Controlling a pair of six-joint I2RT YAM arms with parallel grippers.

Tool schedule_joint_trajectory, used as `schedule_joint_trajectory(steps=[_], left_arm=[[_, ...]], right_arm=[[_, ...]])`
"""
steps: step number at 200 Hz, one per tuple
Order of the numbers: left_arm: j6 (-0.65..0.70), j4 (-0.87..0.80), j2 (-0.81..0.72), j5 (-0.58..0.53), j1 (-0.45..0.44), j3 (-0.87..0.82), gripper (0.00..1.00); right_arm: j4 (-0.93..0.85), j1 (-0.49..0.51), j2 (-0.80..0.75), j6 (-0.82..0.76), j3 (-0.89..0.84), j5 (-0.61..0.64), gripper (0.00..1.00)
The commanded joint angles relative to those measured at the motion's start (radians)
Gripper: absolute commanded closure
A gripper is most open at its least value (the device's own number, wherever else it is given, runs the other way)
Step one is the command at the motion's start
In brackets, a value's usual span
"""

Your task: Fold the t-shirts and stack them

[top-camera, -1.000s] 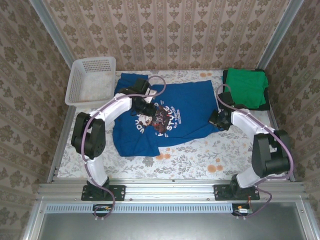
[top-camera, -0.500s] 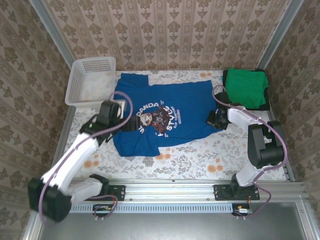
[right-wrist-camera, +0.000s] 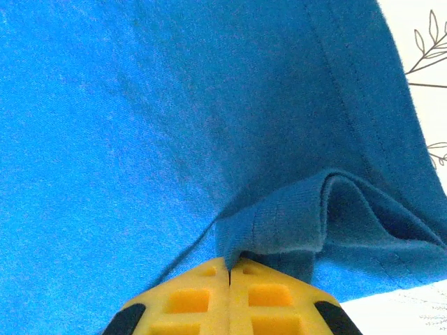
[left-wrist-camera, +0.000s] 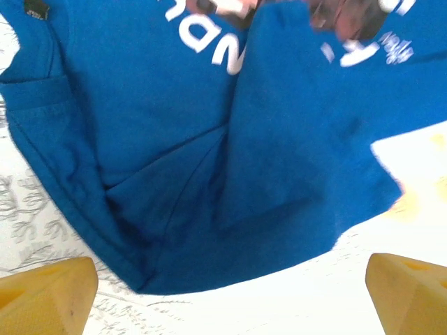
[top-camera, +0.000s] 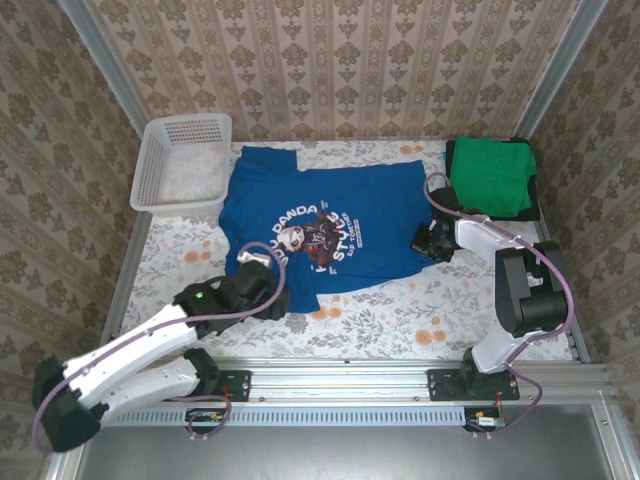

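Mid-desk (top-camera: 400,310): blue t-shirt (top-camera: 335,225) spread flat, print up, one near flap folded over onto itself. At its near-left corner the left gripper (top-camera: 260,265) sits with jaws fully apart, nothing between them. From the left wrist, the yellow fingertips (left-wrist-camera: 45,289) are over the floral cover, just short of the hem. On the shirt's right edge the right gripper (right-wrist-camera: 230,269) is clamped on a bunched fold of blue fabric. Far-right corner: green t-shirt (top-camera: 490,175) folded, on top of a dark t-shirt (top-camera: 536,190). Far-left corner: white basket (top-camera: 180,160), touching the blue shirt's edge.
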Motion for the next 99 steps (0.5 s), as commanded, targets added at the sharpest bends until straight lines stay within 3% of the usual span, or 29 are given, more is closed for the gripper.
schedule_joint_trajectory(steps=[1, 36, 68, 99], left_arm=[[0.052, -0.076, 0.140, -0.162, -0.068, 0.083, 0.00], [0.208, 0.014, 0.300, -0.097, -0.152, 0.132, 0.07], [0.312, 0.195, 0.350, 0.064, -0.161, 0.091, 0.17], [0.417, 0.279, 0.460, 0.179, -0.165, 0.100, 0.16]], right_arm=[[-0.026, -0.002, -0.030, -0.020, 0.006, -0.016, 0.99], [-0.034, -0.002, -0.031, -0.025, 0.004, 0.012, 0.98], [-0.032, -0.002, -0.008, -0.026, 0.007, 0.001, 0.99], [-0.024, -0.003, 0.013, -0.024, 0.000, 0.001, 0.99]])
